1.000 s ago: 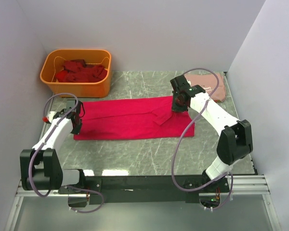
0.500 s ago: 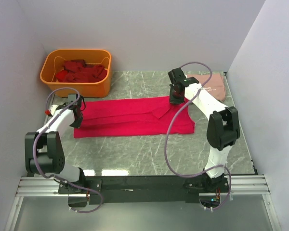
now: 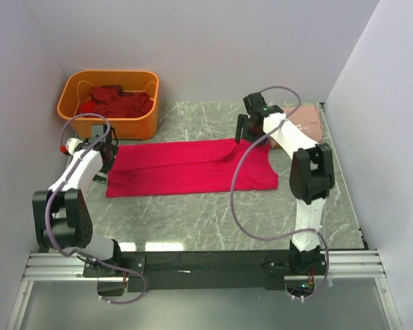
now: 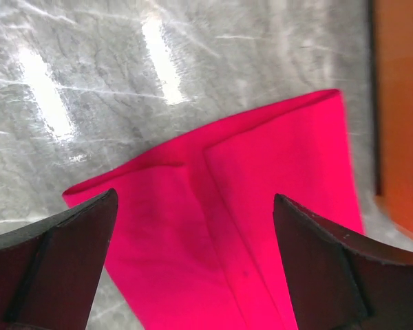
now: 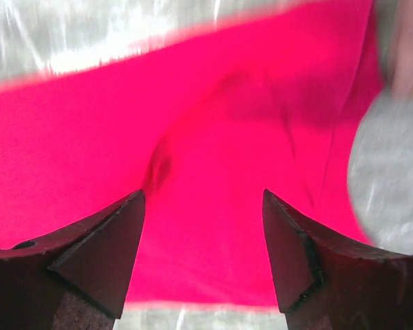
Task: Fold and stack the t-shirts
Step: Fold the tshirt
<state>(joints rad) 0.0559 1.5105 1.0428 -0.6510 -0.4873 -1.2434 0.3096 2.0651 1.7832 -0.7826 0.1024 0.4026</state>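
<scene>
A bright crimson-pink t-shirt lies flat on the marble table as a long folded strip. My left gripper hovers open over its left end; in the left wrist view the folded corner of the shirt shows between the spread fingers, with nothing held by the gripper. My right gripper is open above the shirt's far right part, and the cloth lies free below the gripper. A folded salmon-pink t-shirt rests at the back right. Dark red t-shirts fill the tub.
The orange plastic tub stands at the back left, close to my left gripper; its wall shows at the right edge of the left wrist view. White walls enclose the table on three sides. The salmon shirt's edge is blurred.
Both grippers went from shut to open and let go of the crimson shirt. Both moved toward the back of the table, and the shirt now lies narrower.
</scene>
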